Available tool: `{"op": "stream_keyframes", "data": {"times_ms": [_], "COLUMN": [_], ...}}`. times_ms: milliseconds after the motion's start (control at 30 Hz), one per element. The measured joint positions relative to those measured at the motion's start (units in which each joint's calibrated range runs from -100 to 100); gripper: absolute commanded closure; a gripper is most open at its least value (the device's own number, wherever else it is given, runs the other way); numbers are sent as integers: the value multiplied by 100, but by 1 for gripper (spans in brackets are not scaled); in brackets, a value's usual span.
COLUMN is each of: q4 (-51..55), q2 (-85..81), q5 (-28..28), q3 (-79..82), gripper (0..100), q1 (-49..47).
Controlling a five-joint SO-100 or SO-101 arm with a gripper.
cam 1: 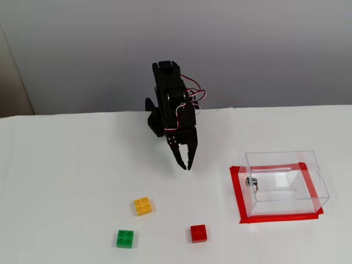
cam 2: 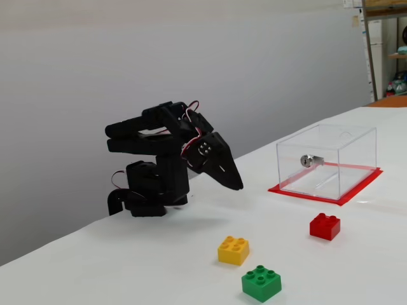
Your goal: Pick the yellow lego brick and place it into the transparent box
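In a fixed view, the yellow lego brick (cam 1: 143, 205) rests on the white table (cam 1: 66, 181), between the green brick (cam 1: 125, 238) and the gripper (cam 1: 186, 164). The gripper hangs above the table, well apart from the brick, jaws nearly closed and empty. The transparent box (cam 1: 286, 182) stands rightward on red tape (cam 1: 236, 190).

Green brick (cam 1: 125, 238), red brick (cam 1: 198, 233), red mat (cam 1: 237, 190).
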Motion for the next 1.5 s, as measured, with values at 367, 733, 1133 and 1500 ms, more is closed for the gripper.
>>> {"op": "stream_keyframes", "data": {"times_ms": [367, 733, 1133, 1500], "q4": [917, 3402, 3659, 2442], "q2": [2165, 2918, 2985, 3053], "q5": [-5, 425, 684, 664], "q3": [-2868, -5605, -5861, -4907], "gripper": [98, 98, 98, 98], "q1": [203, 929, 2682, 4113]}}
